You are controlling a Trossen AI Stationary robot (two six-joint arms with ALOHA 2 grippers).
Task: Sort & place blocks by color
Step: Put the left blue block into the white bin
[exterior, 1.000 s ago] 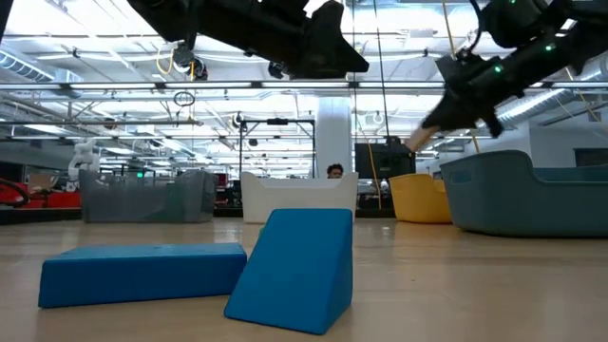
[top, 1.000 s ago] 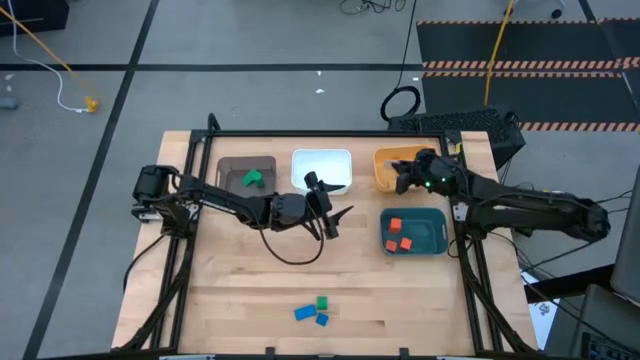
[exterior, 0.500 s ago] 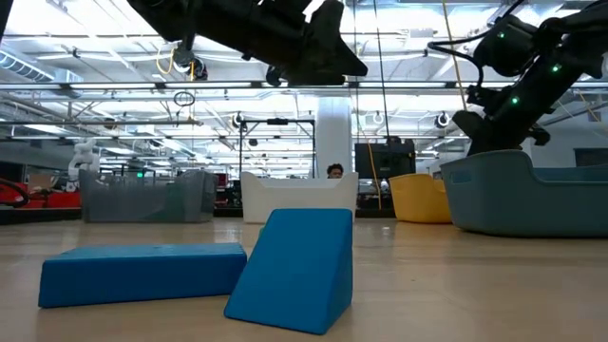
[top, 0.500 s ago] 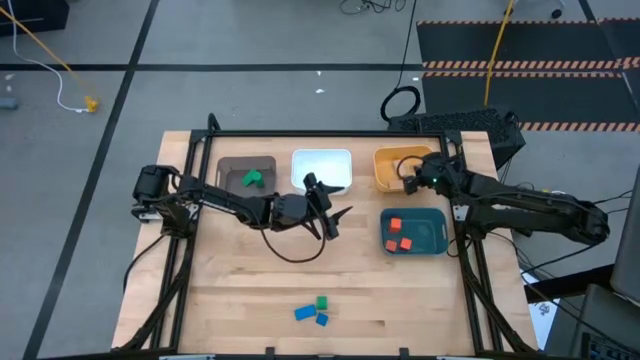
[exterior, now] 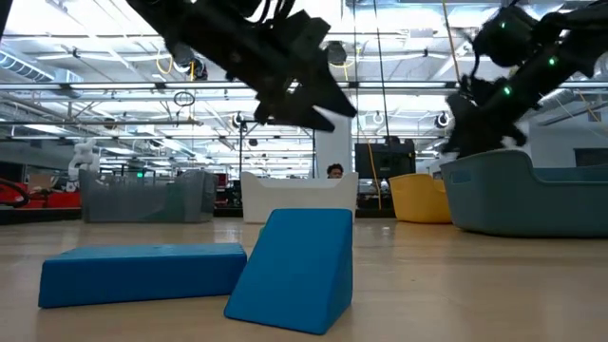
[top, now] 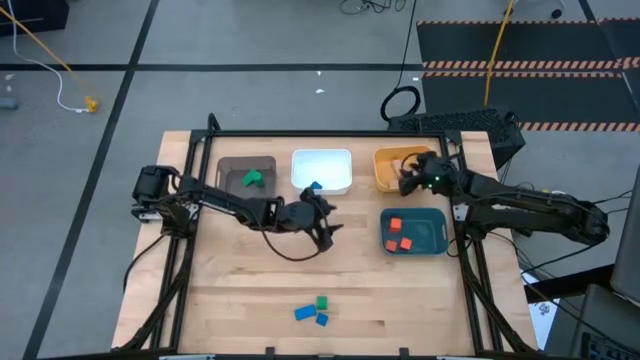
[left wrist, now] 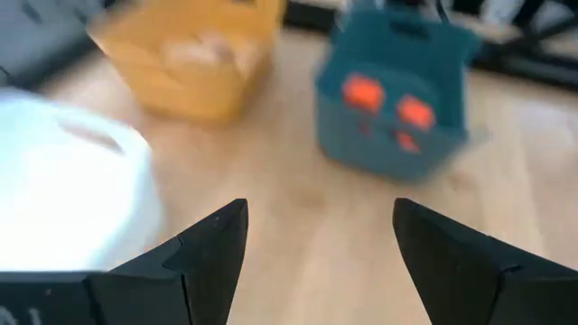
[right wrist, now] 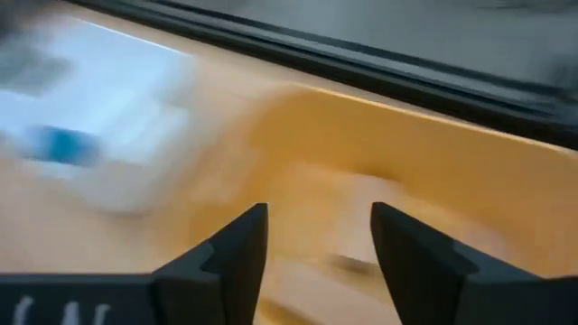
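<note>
My left gripper [top: 326, 222] hangs open over bare table just in front of the white bin [top: 335, 160], nothing between its fingers [left wrist: 212, 248]. A blue block [top: 315, 187] lies in that bin. My right gripper [top: 403, 180] is open over the orange bin [top: 385, 160]; pale wooden blocks [right wrist: 361, 230] lie blurred inside. A green block [top: 253, 178] rests in the brown bin [top: 230, 165], and three red blocks [top: 395, 225] in the teal bin [top: 435, 225]. Near the front edge two blue blocks [top: 304, 313] and a green one [top: 322, 301] lie on the table.
The four bins stand across the table's far half. A black frame [top: 470, 270] runs along the table's sides. In the low view a blue bar [exterior: 142, 273] and a blue wedge [exterior: 294, 266] fill the foreground. Bare wood lies between the bins and the front blocks.
My left gripper has tipped its fingers downward and drawn back from the white bin toward the near edge, uncovering the blue block inside. My right gripper has opened over the orange bin; the pale wooden block seen at its fingertips a second ago is no longer there.
</note>
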